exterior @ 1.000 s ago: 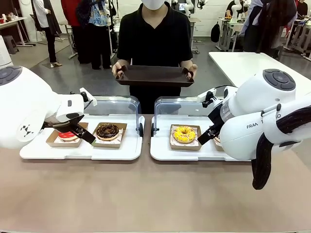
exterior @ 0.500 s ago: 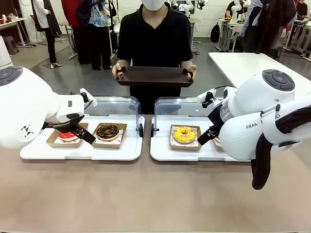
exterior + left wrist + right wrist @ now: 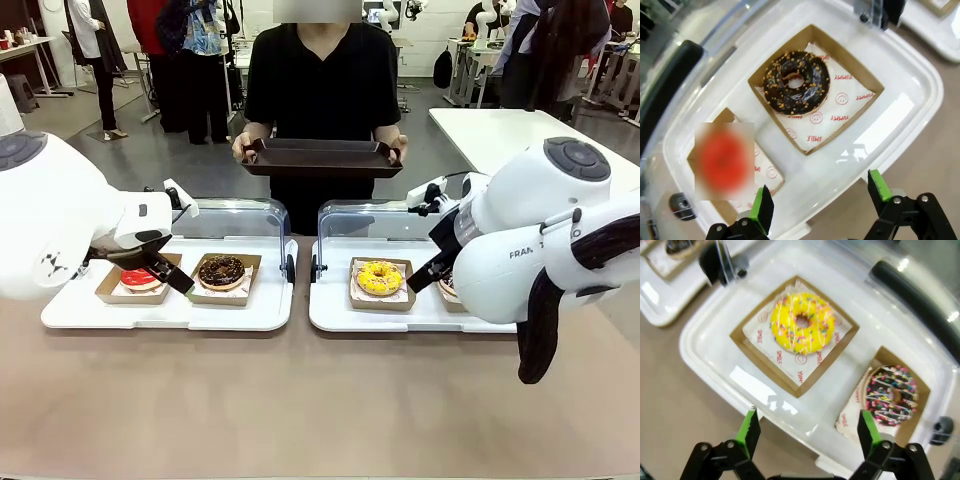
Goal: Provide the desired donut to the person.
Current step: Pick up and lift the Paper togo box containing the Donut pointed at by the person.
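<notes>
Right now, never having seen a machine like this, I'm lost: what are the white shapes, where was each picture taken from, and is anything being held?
The big white shapes are the robot's left arm and right arm, each ending in a two-finger gripper. One picture looks across the table from between the arms. The other two come from cameras on the wrists, looking along the green-tipped fingers. The left gripper hovers open over a white tray holding a chocolate donut and a red donut. The right gripper, also open, hovers over a second white tray with a yellow donut and a dark sprinkled donut. Neither gripper holds anything. Across the table, the person holds a dark serving tray in both hands.
</notes>
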Tool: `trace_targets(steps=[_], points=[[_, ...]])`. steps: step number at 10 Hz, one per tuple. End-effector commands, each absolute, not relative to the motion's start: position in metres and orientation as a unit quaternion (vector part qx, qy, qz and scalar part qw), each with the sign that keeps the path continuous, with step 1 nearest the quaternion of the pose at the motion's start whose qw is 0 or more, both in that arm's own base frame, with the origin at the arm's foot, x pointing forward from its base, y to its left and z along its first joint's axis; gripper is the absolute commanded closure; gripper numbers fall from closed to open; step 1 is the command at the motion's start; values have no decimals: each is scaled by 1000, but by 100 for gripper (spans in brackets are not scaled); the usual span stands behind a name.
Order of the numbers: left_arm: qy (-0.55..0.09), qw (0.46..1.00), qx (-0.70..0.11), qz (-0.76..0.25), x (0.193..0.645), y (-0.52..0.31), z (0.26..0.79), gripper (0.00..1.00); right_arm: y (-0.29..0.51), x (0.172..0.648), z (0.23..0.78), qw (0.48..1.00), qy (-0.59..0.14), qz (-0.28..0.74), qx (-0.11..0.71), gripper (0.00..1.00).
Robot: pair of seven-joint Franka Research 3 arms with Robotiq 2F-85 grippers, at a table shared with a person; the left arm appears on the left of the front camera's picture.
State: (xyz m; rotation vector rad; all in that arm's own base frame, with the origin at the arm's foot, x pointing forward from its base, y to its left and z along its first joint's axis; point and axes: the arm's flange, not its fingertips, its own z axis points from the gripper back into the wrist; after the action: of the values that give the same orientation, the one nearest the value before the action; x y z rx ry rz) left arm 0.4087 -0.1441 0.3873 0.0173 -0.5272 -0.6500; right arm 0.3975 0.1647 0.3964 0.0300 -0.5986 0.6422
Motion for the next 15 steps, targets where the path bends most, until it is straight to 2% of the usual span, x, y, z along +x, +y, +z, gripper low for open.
trace_targets(steps=[1,6,7,8,11,12,13,15], points=[[-251,910,38,-328,397,-147,442,0,163,380,448,906,-294,302,24,0],[-292,894,36,-339,355,-147,533,0,148,325,532,902,-296,313,-14,0],[-310,891,47,-329,349,-147,536,0,145,320,533,899,-309,303,-63,0],[-290,896,31,-335,358,-148,532,0,147,329,527,899,-301,318,5,0],[-297,894,33,-335,353,-147,540,0,147,329,527,899,-301,318,5,0],[-288,893,-21,-344,366,-131,551,0,144,324,533,899,-300,319,-12,0],[-267,892,-78,-357,379,-117,557,0,120,332,542,892,-289,335,90,0],[-234,854,-179,-429,407,-90,579,0,66,350,558,848,-313,381,195,0]])
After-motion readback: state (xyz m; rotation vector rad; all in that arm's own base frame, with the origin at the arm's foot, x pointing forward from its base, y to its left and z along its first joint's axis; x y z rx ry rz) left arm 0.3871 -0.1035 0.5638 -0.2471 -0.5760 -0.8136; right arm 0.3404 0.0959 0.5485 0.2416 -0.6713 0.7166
